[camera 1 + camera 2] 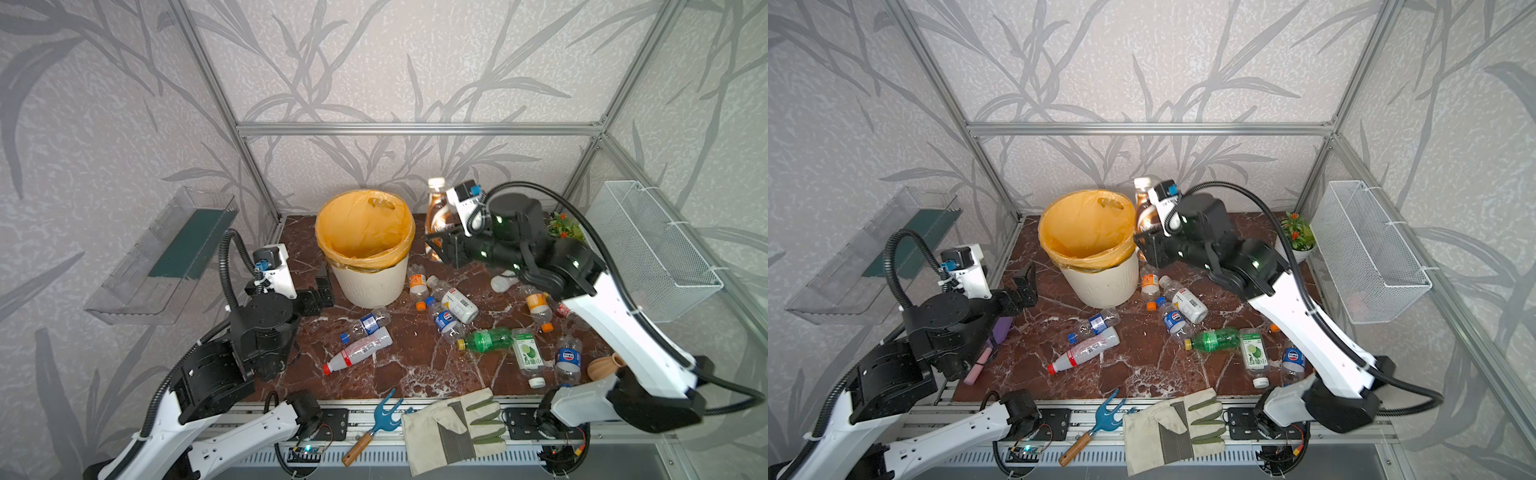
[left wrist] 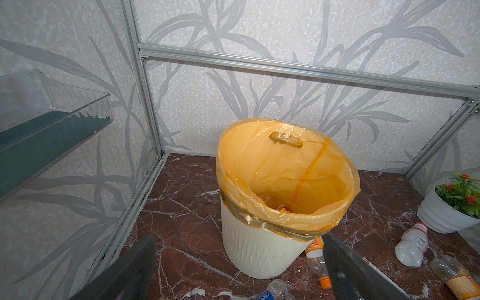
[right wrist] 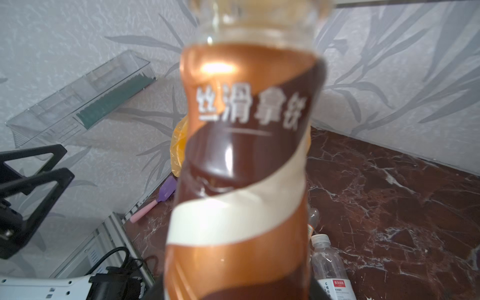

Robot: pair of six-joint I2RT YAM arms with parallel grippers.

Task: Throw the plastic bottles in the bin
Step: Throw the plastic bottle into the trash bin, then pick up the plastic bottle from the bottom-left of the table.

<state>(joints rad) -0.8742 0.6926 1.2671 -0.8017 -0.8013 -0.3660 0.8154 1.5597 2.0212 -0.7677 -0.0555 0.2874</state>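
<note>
**Beside the bin [image 1: 370, 286]: one brown bottle [image 1: 437, 208] in the right claw [image 1: 442, 246], the rest on the counter [image 1: 415, 374]**

Little of the job looks done. Deep in the yellow liner [image 2: 285, 166] the left wrist view shows a red-and-orange scrap [image 2: 283, 207]. It may be a bottle already thrown in, but too little shows to be sure. About eleven plastic bottles lie scattered on the counter, in front of the bin and to its right. Among them are the green one [image 1: 486, 340], a red-capped one [image 1: 357, 351], a small white one [image 1: 503, 281] and several with blue or orange labels.

The right claw is clamped on the lower body of the brown bottle, which stands upright, cap up. It seems lifted clear of the counter, though its base is hidden behind the claw. In both top views it sits just beside the bin's rim on the robot's right, its cap about level with the liner's top edge, not over the mouth. My judgement is that the step in hand is the carry across the rim, with the release to come.

The left claw [image 1: 1025, 286] stands wide and empty near the bin's opposite wall, facing it.
</note>
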